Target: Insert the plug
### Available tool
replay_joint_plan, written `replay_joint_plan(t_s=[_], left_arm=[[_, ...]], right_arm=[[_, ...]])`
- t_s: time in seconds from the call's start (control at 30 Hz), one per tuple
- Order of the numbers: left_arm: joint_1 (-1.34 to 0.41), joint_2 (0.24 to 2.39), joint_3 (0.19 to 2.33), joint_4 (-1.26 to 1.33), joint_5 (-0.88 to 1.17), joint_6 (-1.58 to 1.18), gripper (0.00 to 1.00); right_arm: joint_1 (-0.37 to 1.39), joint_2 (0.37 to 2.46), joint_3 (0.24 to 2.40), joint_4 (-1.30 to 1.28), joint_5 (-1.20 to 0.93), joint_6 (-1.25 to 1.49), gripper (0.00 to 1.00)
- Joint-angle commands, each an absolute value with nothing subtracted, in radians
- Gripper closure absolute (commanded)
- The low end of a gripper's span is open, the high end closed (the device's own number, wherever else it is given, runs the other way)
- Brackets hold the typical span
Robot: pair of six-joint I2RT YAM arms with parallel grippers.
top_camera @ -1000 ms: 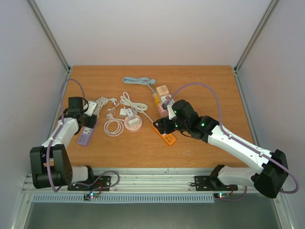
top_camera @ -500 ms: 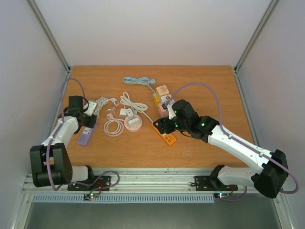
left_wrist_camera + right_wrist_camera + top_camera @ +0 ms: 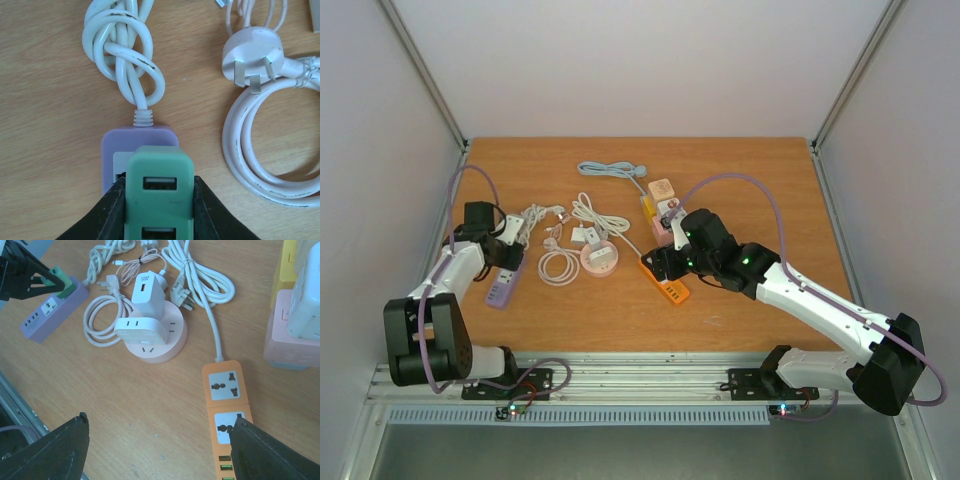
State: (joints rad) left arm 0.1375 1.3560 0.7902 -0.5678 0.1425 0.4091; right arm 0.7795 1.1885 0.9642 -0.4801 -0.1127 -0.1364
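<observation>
- The left claw is pinching a green USB charger plug, one black finger pressed to each side of it.
- The green plug stands upright on the socket face of a purple power strip, at the end where the strip's cord comes out. Whether its prongs are fully seated cannot be told.
- In the top view this strip lies toward 9 o'clock on the desk.
- A knotted white cord leaves the purple strip at 12 o'clock in the left wrist view.
- At 2 o'clock from the green plug lies a white three-pin plug, prongs up, on its own coiled white cable.
- The right claw is spread wide and holds nothing, hovering above the near end of an orange power strip near the desk's middle.
- The orange strip's two large sockets show no plugs.
- At 10 o'clock from it sits a round pink socket hub carrying a white cube adapter and a white charger.
- At 12 o'clock stands a pink socket block with a white adapter on top, and a yellow block beyond it.
</observation>
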Motion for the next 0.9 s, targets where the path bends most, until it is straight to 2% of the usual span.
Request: replay_joint_plan(t_s=[0.0, 0.23, 0.4, 0.6, 0.7, 0.87], left_arm=[[0.139, 1.37, 0.793, -0.519, 0.237, 0.358, 1.0], [0.123, 1.402, 0.77, -0.41, 0.159, 0.26, 1.0], [0.056, 1.449, 0.789, -0.388, 0.017, 0.23, 1.0], [0.011, 1.488, 0.801, -0.401, -0.043, 0.229, 0.99], [0.011, 1.464, 0.79, -0.391, -0.044, 0.226, 0.93], [0.011, 1.385, 0.794, -0.39, -0.004, 0.22, 0.73]], right_arm=[[0.776, 1.182, 0.981, -0.476, -0.107, -0.143, 0.23], [0.775, 1.18, 0.977, -0.476, -0.108, -0.143, 0.22], [0.776, 1.176, 0.973, -0.476, -0.102, -0.141, 0.22], [0.776, 1.163, 0.969, -0.48, -0.09, -0.146, 0.22], [0.776, 1.16, 0.968, -0.479, -0.088, -0.146, 0.22], [0.776, 1.165, 0.968, -0.479, -0.088, -0.146, 0.22]])
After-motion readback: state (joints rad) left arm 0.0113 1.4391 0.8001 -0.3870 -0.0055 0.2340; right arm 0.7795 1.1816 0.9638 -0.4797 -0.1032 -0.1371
